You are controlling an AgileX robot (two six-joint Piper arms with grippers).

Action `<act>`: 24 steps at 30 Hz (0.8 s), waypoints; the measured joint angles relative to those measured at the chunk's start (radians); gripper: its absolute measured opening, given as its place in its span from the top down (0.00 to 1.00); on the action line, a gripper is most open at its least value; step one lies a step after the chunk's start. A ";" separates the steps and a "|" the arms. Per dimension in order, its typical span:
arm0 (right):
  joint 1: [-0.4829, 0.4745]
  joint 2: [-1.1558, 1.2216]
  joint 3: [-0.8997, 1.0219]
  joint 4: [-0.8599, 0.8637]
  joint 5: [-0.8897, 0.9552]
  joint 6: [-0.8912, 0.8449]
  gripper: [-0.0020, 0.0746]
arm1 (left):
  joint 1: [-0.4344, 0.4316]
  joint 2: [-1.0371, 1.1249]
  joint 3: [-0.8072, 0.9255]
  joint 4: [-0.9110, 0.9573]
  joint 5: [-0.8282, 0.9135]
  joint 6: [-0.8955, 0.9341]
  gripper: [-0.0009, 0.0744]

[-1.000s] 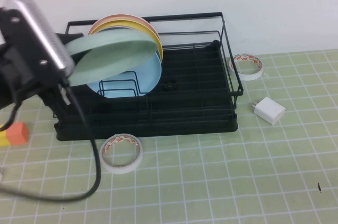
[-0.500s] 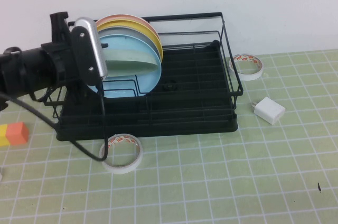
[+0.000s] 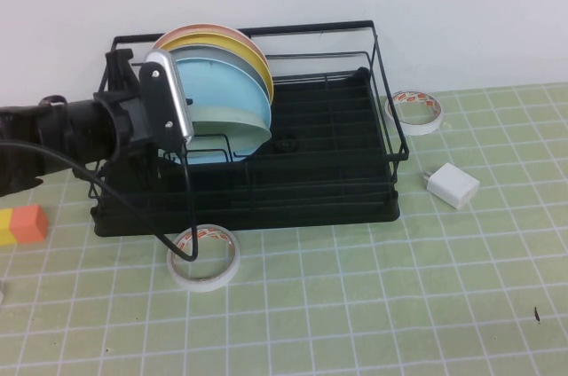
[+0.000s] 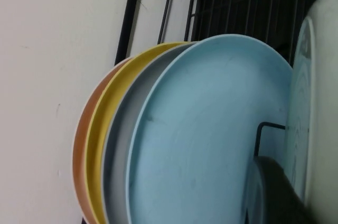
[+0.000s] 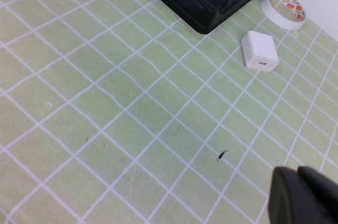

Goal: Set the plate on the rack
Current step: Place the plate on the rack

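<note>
The left arm reaches in from the left edge of the high view, and the left gripper [image 3: 177,132] sits at the left end of the rack [image 3: 355,190], against the row of standing plates. Its fingers are pinching the rim of a plate. The plate [image 4: 317,102], pale mint green, stands on edge in the rack's dividers just in front of the sky-blue plate [image 3: 226,105]; in the left wrist view only its rim shows, close to the lens. Behind the sky-blue plate stand a grey plate [image 4: 117,145], a yellow plate [image 3: 232,42] and a pink plate [image 3: 191,30], all upright and closely stacked. The right gripper [image 5: 303,195] hovers over bare mat, fingers pressed together, holding nothing, well apart from the rack.
</note>
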 joint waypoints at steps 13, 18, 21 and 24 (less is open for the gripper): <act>0.000 0.000 0.030 -0.037 -0.031 0.010 0.97 | 0.000 0.012 -0.039 -0.001 0.086 -0.057 0.53; 0.000 0.000 0.034 -0.041 -0.031 0.010 0.97 | 0.000 -0.005 -0.057 -0.001 0.059 -0.057 0.54; 0.000 0.000 0.034 -0.042 -0.031 0.011 0.97 | 0.000 -0.043 -0.057 0.001 0.063 -0.090 0.59; 0.000 0.000 0.034 -0.042 -0.031 0.011 0.97 | 0.000 -0.103 -0.057 0.001 0.058 -0.125 0.70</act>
